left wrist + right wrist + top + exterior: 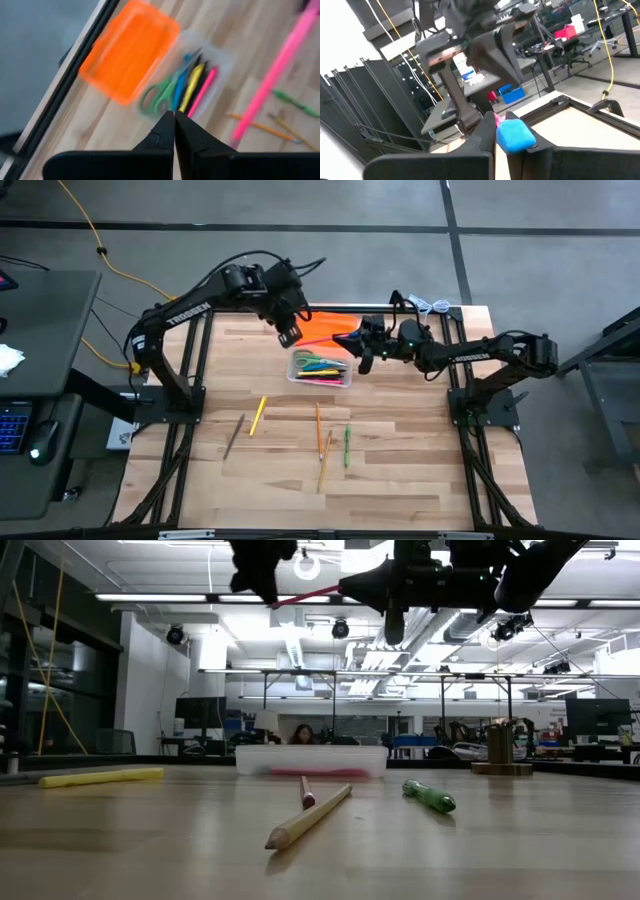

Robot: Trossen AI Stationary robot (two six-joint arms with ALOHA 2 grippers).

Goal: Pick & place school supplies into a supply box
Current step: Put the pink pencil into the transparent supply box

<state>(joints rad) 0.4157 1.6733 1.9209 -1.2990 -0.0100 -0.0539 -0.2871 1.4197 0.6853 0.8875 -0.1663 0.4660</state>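
I am holding my left pincer [289, 335] above the back left corner of the supply box [320, 370], its fingers pressed together with nothing between them. In the left wrist view the closed tips are pointing down at the box and its orange lid [129, 50], which is lying flat open on the table [400, 480] behind the clear tray. Inside the tray the green-handled scissors [157, 96] are lying beside a blue pen [181, 87], a yellow marker [192, 85], a dark pen and a pink pen [205, 90].

I am keeping my right pincer [364, 356] just beside the right end of the box, raised above the table, clamped on a pink marker [272, 77]. The marker is sticking out from it toward my left pincer, and the low view shows it as a thin pink line high above the tabletop.

Nearer the front of the table, well apart from the box, more supplies are lying loose: a yellow pencil [257, 416], a dark brown pencil [234, 436], an orange pencil [318, 430], a wooden pencil [324, 462] and a green pen [346, 446]. In the low view a person's head is showing far behind the box.
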